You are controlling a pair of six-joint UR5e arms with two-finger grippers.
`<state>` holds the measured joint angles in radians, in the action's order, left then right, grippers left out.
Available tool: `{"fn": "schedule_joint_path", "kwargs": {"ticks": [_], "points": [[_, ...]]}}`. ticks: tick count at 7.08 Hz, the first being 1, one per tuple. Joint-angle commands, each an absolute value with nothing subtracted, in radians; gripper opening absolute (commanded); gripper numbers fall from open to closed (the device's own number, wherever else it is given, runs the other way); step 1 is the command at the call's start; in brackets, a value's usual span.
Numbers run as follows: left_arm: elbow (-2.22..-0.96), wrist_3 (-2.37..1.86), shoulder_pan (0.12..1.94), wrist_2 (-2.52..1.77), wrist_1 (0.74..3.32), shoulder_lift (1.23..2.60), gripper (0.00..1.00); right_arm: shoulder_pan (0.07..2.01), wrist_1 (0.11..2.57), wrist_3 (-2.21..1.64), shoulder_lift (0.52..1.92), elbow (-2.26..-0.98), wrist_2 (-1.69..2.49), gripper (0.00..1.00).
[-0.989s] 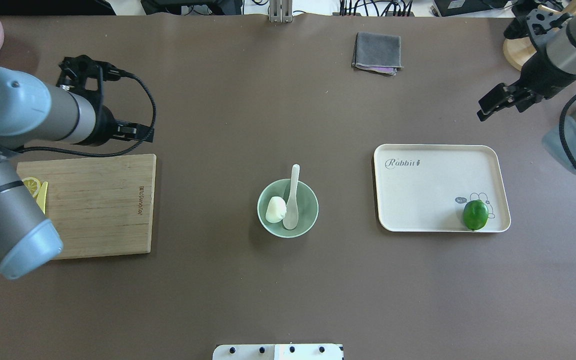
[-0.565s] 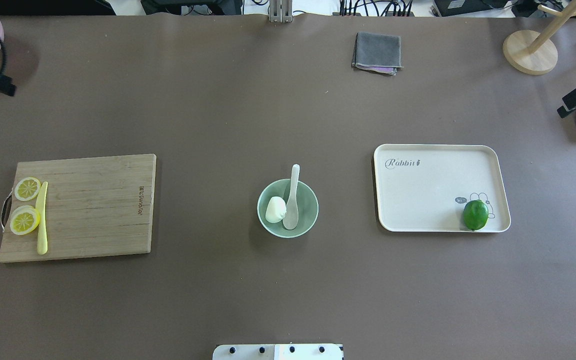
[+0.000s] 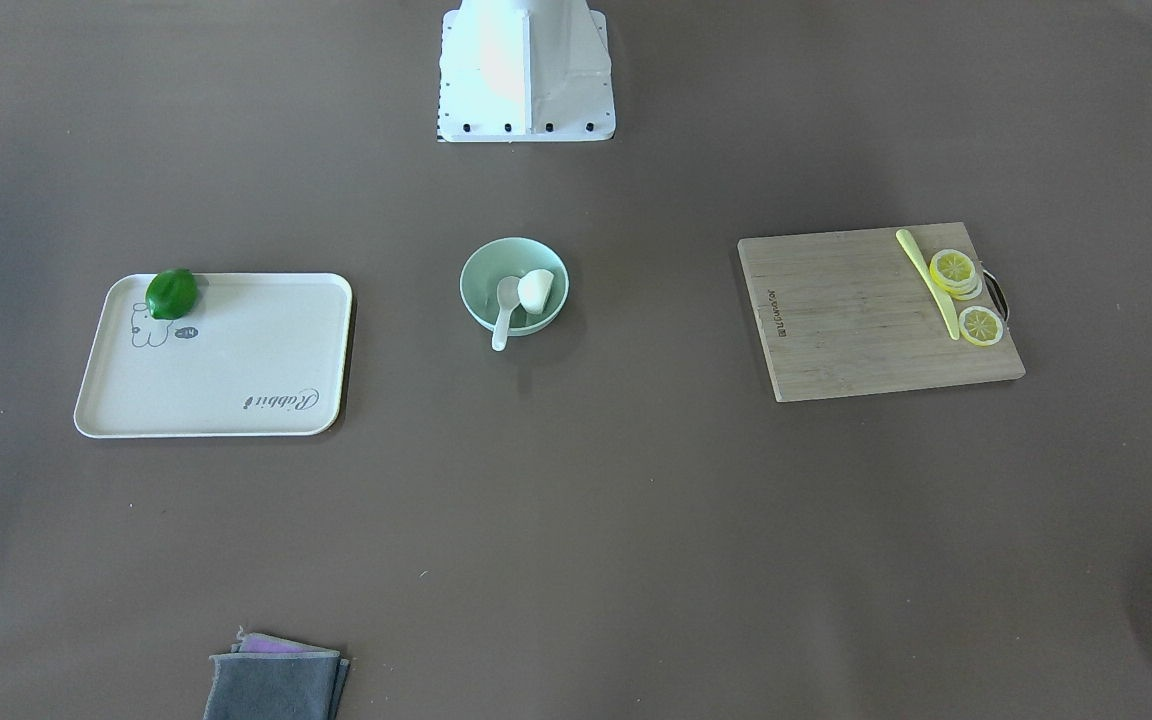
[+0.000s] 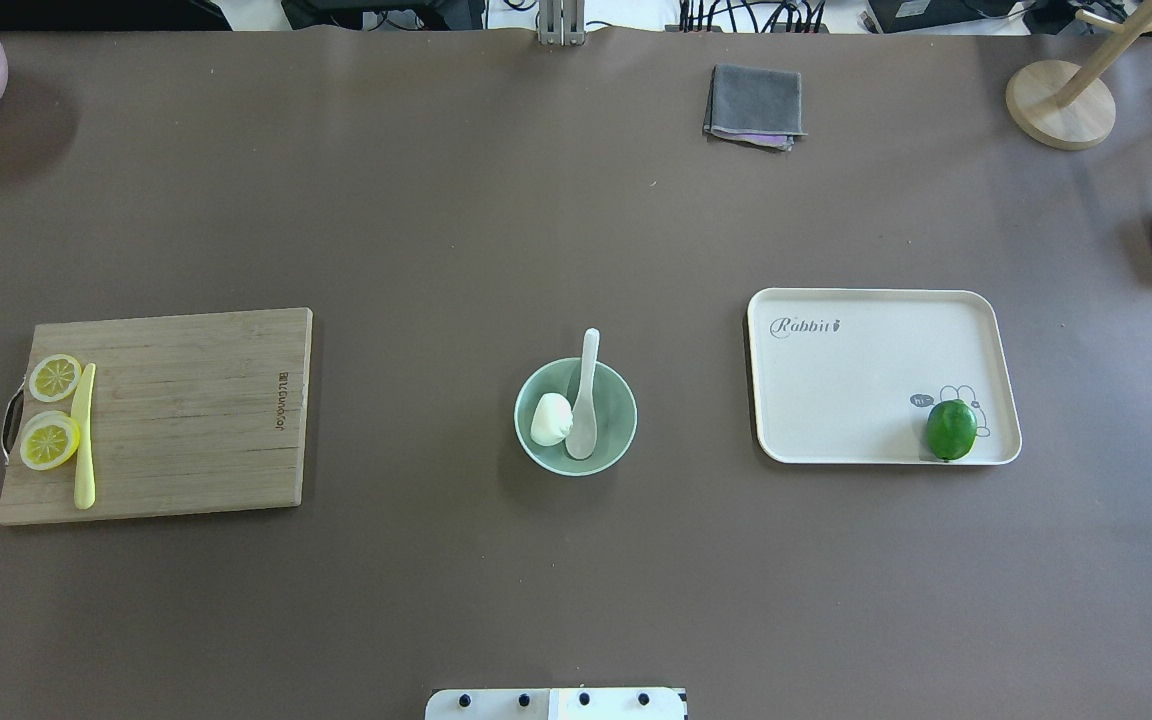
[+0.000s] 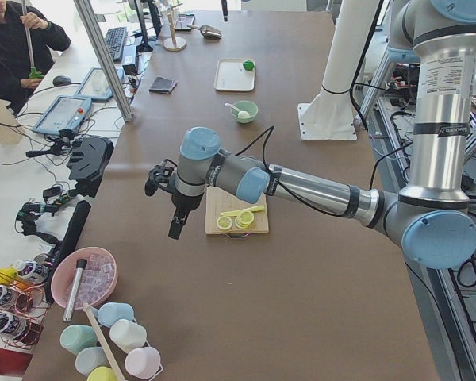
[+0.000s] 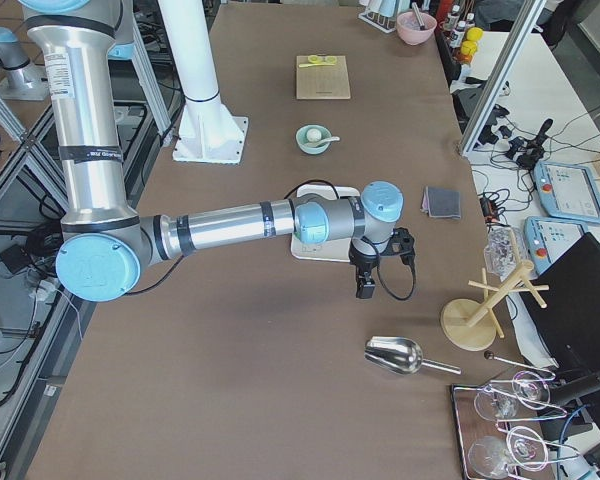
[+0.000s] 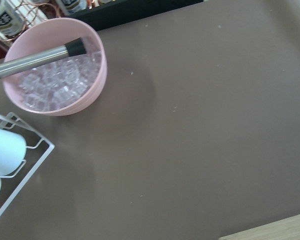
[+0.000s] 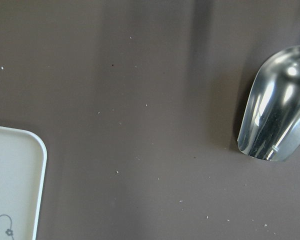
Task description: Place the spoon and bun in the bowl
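Note:
The pale mint-green bowl (image 4: 618, 405) stands at the table's middle. The white bun (image 4: 551, 418) lies inside it on the left. The white spoon (image 4: 584, 400) rests with its scoop in the bowl and its handle over the far rim. The front-facing view shows the same bowl (image 3: 481, 285), bun (image 3: 536, 290) and spoon (image 3: 504, 312). My left gripper (image 5: 174, 226) hangs over the table's left end, far from the bowl. My right gripper (image 6: 365, 290) hangs over the right end, past the tray. I cannot tell whether either is open or shut.
A wooden cutting board (image 4: 186, 410) with lemon slices (image 4: 54, 377) and a yellow knife (image 4: 84, 435) lies left. A cream tray (image 4: 856, 380) with a lime (image 4: 951, 429) lies right. A grey cloth (image 4: 754, 105), a pink ice bowl (image 7: 55, 75), a metal scoop (image 8: 275, 110) and a wooden stand (image 4: 1061, 100) sit at the edges.
Both arms have pulled back outward, out of the overhead view, uncovering the lemon slices and knife. The bowl, bun and spoon have not moved.

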<state>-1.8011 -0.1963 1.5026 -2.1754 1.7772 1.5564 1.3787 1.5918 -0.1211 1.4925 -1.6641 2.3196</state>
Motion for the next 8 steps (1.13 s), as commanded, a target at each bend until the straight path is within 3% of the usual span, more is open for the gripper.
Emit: {"fn": "schedule_joint_path", "kwargs": {"ticks": [1, 8], "points": [[-1.773, -0.196, 1.545, -2.206, 1.741, 1.537, 0.98, 1.428, 1.595, -0.126, 1.526, -1.661, 2.318, 1.0], [-1.77, -0.201, 1.548, -2.258, 1.66, 1.543, 0.98, 1.466, 1.603, -0.133, 1.551, -1.658, 2.272, 1.0]]}}
